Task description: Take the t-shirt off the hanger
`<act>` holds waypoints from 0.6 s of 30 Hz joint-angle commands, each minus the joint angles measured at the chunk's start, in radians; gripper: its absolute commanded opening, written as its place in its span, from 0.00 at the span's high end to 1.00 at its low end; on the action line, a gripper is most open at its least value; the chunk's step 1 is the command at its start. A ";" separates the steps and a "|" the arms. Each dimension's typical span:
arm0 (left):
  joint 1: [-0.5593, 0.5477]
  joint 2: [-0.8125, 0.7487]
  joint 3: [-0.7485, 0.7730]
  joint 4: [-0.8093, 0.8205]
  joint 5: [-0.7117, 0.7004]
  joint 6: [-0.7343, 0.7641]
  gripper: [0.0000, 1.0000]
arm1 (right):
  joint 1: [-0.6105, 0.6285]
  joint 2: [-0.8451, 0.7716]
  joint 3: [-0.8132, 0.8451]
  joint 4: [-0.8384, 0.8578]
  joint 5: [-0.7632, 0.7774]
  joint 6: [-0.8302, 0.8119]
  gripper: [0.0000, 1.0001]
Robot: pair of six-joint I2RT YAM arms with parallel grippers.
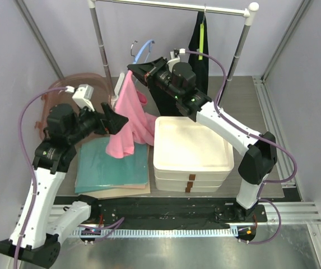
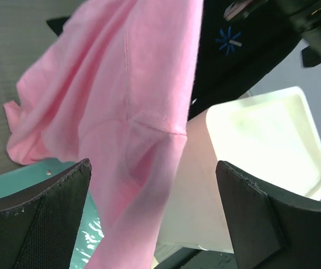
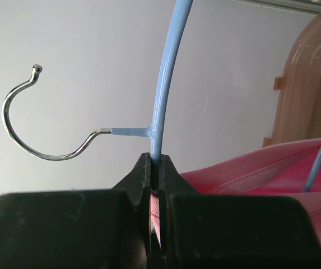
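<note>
The t-shirt (image 2: 126, 112) is soft, matt pink cloth. The hanger (image 3: 168, 67) looks like smooth, glossy blue plastic, its hook (image 3: 103, 131) shiny bare metal. The fingers (image 2: 37, 224) of the left gripper (image 2: 153, 179) are matt black, finely rough.

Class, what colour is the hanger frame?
The hanger is light blue; right wrist view shows best.

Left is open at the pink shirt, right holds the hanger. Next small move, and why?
Probably ease the left gripper forward onto the pink t-shirt and close. Its fingers stand wide apart with the fabric hanging just ahead, while the right gripper is shut on the blue hanger, steadying it for a pull.
</note>
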 commanded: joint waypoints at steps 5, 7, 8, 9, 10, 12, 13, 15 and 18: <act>-0.076 0.022 -0.061 -0.045 -0.146 -0.002 0.31 | 0.004 -0.034 0.080 0.073 0.057 0.033 0.99; -0.076 -0.015 -0.085 -0.094 -0.189 -0.016 0.49 | 0.004 -0.023 0.103 0.059 0.059 0.028 0.99; -0.076 -0.033 -0.094 -0.104 -0.198 -0.018 0.56 | 0.004 -0.018 0.111 0.053 0.071 0.025 0.99; -0.076 -0.075 -0.100 -0.138 -0.224 -0.022 0.63 | 0.004 -0.015 0.128 0.047 0.079 0.024 0.99; -0.076 -0.093 -0.108 -0.160 -0.250 -0.027 0.92 | 0.004 -0.008 0.135 0.030 0.085 0.013 0.99; -0.076 -0.147 -0.113 -0.222 -0.325 -0.039 1.00 | 0.004 0.000 0.158 0.018 0.105 0.011 0.99; -0.076 -0.165 -0.116 -0.247 -0.350 -0.042 1.00 | 0.004 0.012 0.169 0.007 0.105 0.010 0.99; -0.076 -0.190 -0.120 -0.291 -0.411 -0.059 1.00 | 0.004 0.029 0.215 -0.011 0.154 -0.001 0.99; -0.076 -0.257 -0.142 -0.359 -0.422 -0.087 1.00 | 0.004 0.074 0.311 -0.080 0.177 -0.042 0.99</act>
